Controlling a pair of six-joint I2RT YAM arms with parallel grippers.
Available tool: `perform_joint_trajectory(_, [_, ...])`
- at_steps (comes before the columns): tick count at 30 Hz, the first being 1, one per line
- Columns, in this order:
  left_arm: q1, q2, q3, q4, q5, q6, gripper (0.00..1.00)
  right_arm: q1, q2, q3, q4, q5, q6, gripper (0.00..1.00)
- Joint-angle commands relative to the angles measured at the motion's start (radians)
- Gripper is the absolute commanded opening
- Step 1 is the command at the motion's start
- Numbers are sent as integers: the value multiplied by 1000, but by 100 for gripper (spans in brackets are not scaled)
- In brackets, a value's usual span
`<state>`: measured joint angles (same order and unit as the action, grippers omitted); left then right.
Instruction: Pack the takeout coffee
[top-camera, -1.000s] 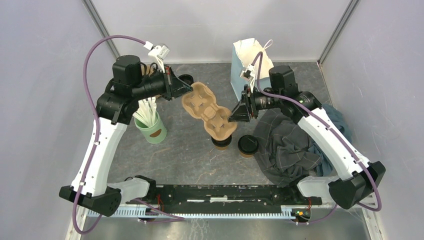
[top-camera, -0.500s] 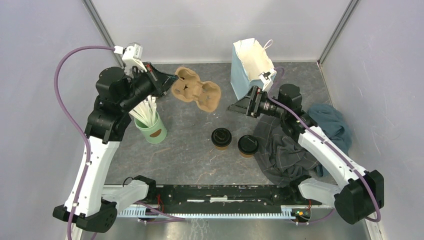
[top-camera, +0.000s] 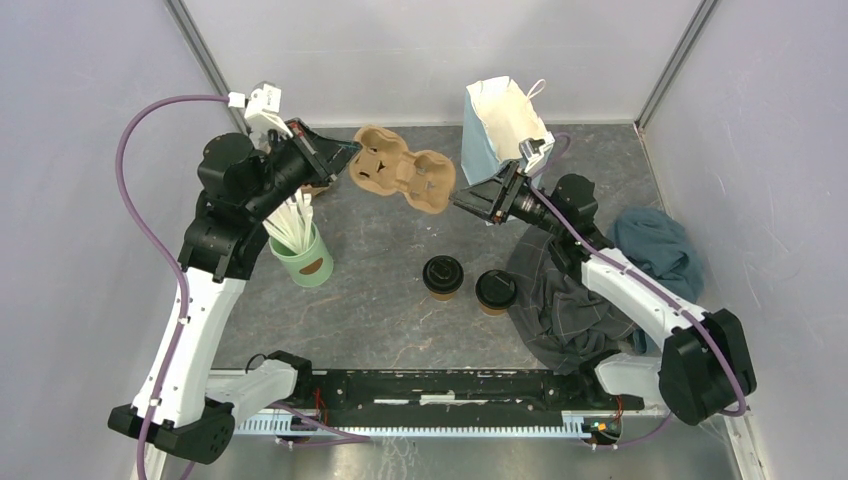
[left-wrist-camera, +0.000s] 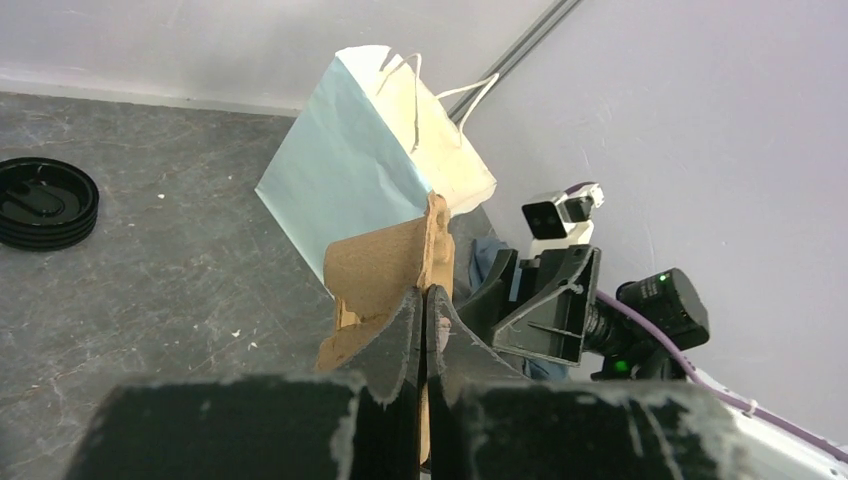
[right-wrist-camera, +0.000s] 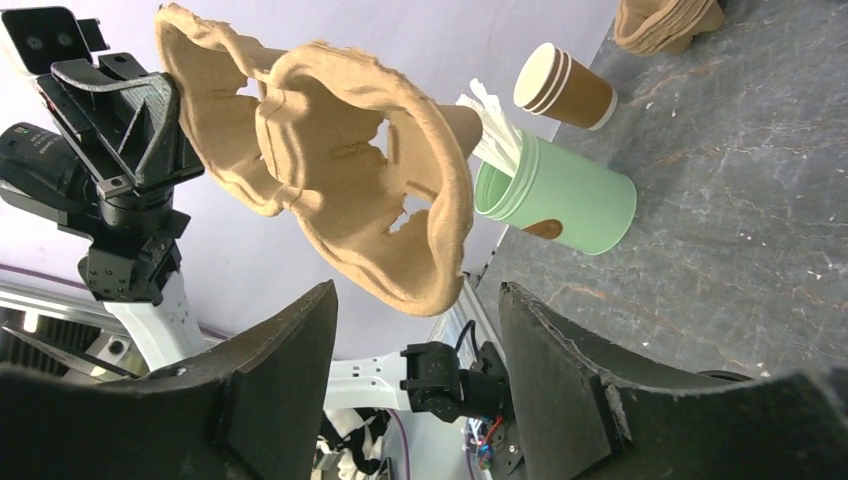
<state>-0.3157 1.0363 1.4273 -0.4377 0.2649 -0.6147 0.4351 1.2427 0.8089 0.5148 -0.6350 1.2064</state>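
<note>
Your left gripper (left-wrist-camera: 425, 300), fingers pressed together, pinches one end of a single two-well pulp cup carrier (top-camera: 400, 176) and holds it in the air, tilted, above the back of the table. Your right gripper (right-wrist-camera: 415, 292) stands spread, with the carrier's free end between its two fingers. Whether either finger touches the pulp cannot be told.

The takeout coffee, two brown paper cups with black sip lids (top-camera: 442, 276) (top-camera: 495, 290), stands upright on the tabletop near the centre. The two sit close side by side, well below the carrier and outside it.

One pale blue paper bag (top-camera: 497, 135) with white string handles stands open at the back right, just behind the right gripper. One green cup (top-camera: 306, 256) holding white sticks stands at the left. Seen from the right wrist, a stack of unlidded brown paper cups (right-wrist-camera: 566, 88) stands beyond the green one, and a stack of spare pulp carriers (right-wrist-camera: 665, 22) lies farther off. One low stack of loose black lids (left-wrist-camera: 46, 203) rests at the back left. Two cloths lie crumpled at the right, one dark grey (top-camera: 565, 300) and one blue (top-camera: 655, 250).

The table (top-camera: 380, 300) is a dark grey mottled surface, closed in by pale walls (top-camera: 420, 50) on three sides, with metal posts at the back corners.
</note>
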Motion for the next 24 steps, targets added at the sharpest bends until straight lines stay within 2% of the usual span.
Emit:
perform_joint_trajectory(1, [1,-7,-6,89,17,-64,2,4,21,-31,227,12,96,65])
perform_joint_trajectory(11, [0,-21,-48,135,30,-111,2,1,52,-85,491,54,239,53])
perform_joint_trajectory(16, [0,-28,-48,134,30,-109,2,-6,52,-104,550,76,278,47])
perform_joint_trajectory(24, [0,-36,-63,143,36,-119,2,-24,52,-145,642,103,344,46])
